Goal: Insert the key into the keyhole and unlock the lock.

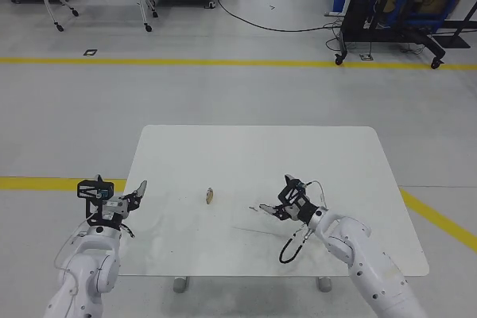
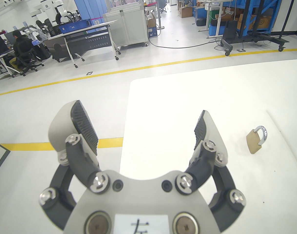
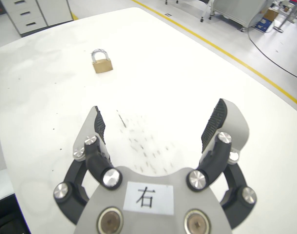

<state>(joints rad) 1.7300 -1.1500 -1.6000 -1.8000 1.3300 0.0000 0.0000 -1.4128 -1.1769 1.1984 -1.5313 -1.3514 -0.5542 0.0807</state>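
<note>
Top view: the lock (image 1: 210, 195) lies near the middle of the tabletop (image 1: 342, 159), between the left gripper (image 1: 135, 196) at the left edge and the right gripper (image 1: 272, 208).

Left wrist view: the left gripper (image 2: 139, 113) is wide open and empty.

Right wrist view: the right gripper (image 3: 158, 108) is wide open too, holding nothing, the lock (image 3: 102, 62) well apart.

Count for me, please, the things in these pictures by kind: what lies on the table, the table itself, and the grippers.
padlock: 1
table: 1
grippers: 2 (left gripper, right gripper, both open)
Total: 4
</note>
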